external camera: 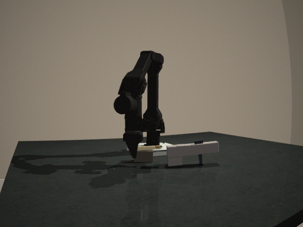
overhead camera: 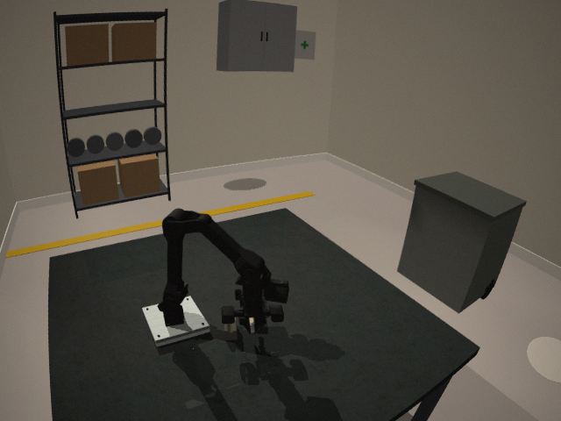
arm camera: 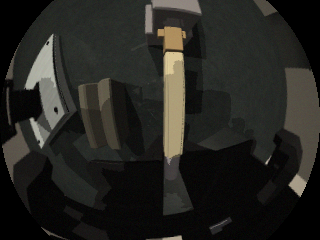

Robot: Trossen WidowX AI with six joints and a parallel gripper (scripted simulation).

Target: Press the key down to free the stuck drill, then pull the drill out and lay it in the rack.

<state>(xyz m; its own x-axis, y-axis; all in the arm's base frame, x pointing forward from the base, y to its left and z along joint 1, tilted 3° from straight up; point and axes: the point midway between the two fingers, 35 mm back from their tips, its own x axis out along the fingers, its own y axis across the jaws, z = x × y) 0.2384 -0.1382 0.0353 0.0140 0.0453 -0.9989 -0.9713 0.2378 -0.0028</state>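
Note:
My gripper [overhead camera: 253,329] [external camera: 134,156] [arm camera: 166,138] is shut on the rear end of the drill. The drill [external camera: 147,148] [arm camera: 174,100], a long cream bar with an orange lugged tip, points at the pale housing [external camera: 191,149] [arm camera: 176,6]. In the exterior view a narrow gap shows between tip and housing. The housing stands on a foot, its long body rising to the right. A dark blue piece [external camera: 198,142], seemingly the key, sits through it. The tan rack [overhead camera: 230,334] [external camera: 145,156] [arm camera: 111,117], with two upright walls, stands beside the drill, towards the arm's base. The arm hides the housing in the top view.
The arm's white base plate [overhead camera: 185,328] [external camera: 160,153] [arm camera: 45,90] lies beyond the rack. All stand on a dark table [overhead camera: 339,289] [external camera: 220,195]. A shelf unit, a wall cabinet and a grey bin [overhead camera: 443,245] are away from the table.

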